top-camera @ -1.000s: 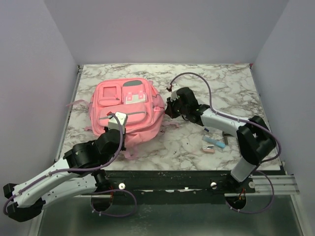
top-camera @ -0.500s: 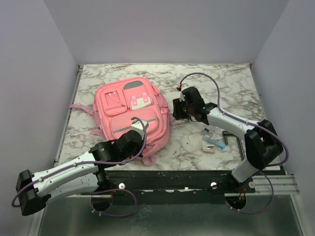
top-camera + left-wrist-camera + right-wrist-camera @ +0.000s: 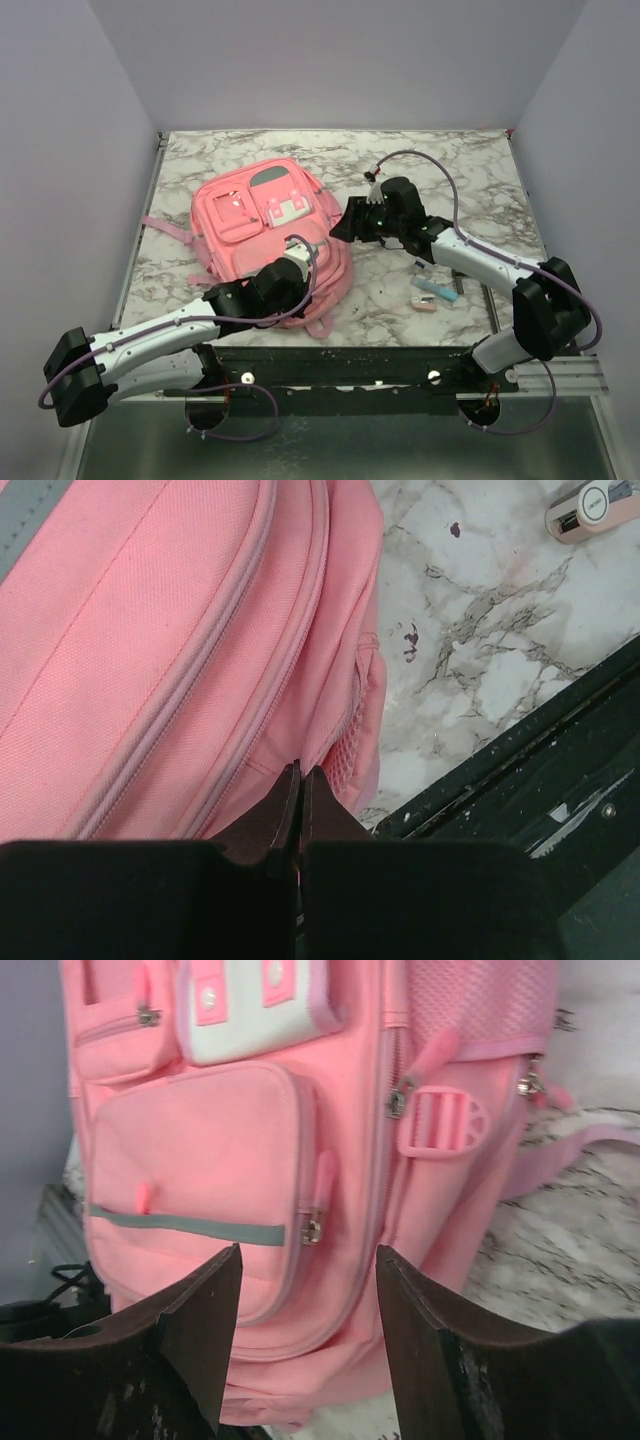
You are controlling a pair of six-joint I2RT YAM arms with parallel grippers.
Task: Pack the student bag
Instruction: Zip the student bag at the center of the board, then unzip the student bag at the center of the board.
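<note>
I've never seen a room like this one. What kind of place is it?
Probably a robot test booth, not a home. The left arm and right arm are fixed at the near edge of a marble-patterned table, plain walls box it in, and the student bag lies on it.

So the left arm and right arm are white shells with chunky black joints, thin purple cables looping off, dark wedge-shaped fingers.
</note>
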